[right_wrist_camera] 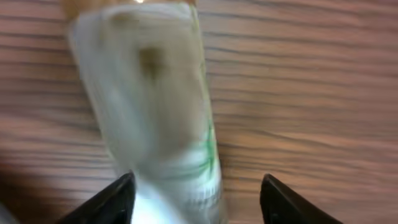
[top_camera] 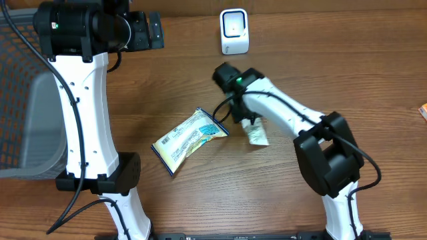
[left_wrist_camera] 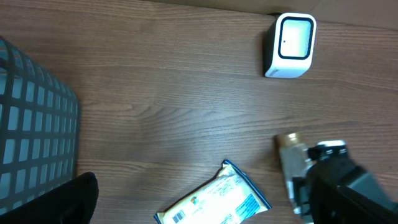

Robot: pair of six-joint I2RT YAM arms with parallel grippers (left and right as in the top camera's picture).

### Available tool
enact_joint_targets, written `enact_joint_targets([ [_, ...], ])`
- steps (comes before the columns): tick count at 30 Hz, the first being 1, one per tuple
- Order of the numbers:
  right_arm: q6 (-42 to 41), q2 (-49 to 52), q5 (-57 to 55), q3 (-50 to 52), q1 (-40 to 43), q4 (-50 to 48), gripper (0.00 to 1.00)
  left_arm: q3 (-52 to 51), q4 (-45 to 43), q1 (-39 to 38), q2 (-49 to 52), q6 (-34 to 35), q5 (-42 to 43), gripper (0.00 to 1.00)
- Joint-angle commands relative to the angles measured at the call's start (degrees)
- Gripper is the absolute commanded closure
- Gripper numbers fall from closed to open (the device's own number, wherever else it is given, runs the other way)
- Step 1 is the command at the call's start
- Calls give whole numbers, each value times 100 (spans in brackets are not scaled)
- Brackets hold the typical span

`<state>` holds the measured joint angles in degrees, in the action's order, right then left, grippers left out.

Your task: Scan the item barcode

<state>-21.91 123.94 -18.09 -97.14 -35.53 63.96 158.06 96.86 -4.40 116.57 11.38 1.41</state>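
One packet (top_camera: 189, 137) on table (top_camera: 333, 67), outside basket (top_camera: 20, 100)

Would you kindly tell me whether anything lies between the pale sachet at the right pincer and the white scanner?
Nothing visible does. Bare wood runs from the pale sachet to the white scanner; the blue-edged snack packet lies off to one side, and only the wrist of the right pincer hangs above that stretch.

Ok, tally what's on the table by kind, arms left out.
white box-shaped barcode scanner: 1
blue and yellow foil snack packet: 1
pale tube-shaped item with green print: 1
grey wire mesh basket: 1
orange object cut off at the right edge: 1
Total: 5
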Motion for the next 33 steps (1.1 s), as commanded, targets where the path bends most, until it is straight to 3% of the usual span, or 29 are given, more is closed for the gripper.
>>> enact_joint_targets([
  [1,149,24,-363,-542,227,389,32,39,-7,-11,-118,-109,-35,1],
  [7,1746,26,1102,-809,282,533,28,39,-7,-11,-120,-109,-35,0],
  [25,1775,31,2129,-518,1285,236,28,39,-7,-11,-118,-109,-35,0],
  [33,2083,37,2734,-214,1169,-20,27,39,-7,-11,-118,-109,-35,1],
])
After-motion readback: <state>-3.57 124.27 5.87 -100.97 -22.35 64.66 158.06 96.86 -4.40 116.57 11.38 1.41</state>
